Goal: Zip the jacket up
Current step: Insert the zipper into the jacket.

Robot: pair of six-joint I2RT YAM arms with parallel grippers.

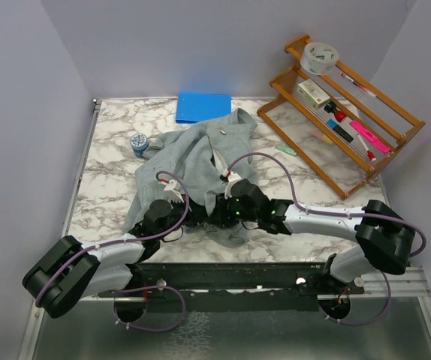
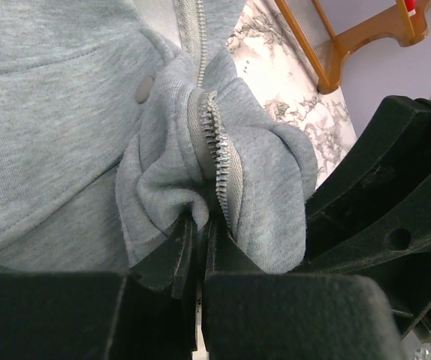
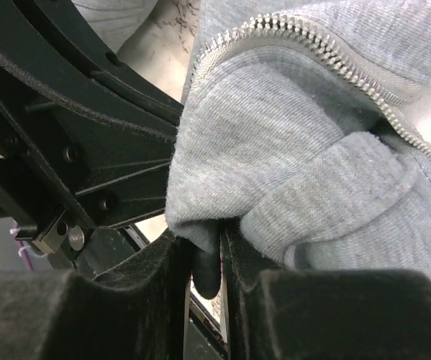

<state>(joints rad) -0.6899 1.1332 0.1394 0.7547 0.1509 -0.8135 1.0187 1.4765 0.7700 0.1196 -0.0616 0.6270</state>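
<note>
The light grey fleece jacket (image 1: 197, 161) lies crumpled on the marble table, its bottom hem toward the arms. My left gripper (image 1: 189, 216) is shut on the jacket's hem beside the pale zipper teeth (image 2: 219, 154); grey cloth (image 2: 163, 195) bunches between its jaws. My right gripper (image 1: 217, 214) is slightly open around the facing hem fold (image 3: 200, 225), with the zipper (image 3: 328, 52) running above it. The two grippers sit close together, almost touching. In each wrist view the other gripper's black body fills one side.
A blue flat pad (image 1: 203, 106) lies at the table's back. A small blue-white round item (image 1: 139, 143) sits left of the jacket. A wooden rack (image 1: 343, 105) with pens and a tape roll stands at the back right. A pale green piece (image 1: 287, 150) lies near it.
</note>
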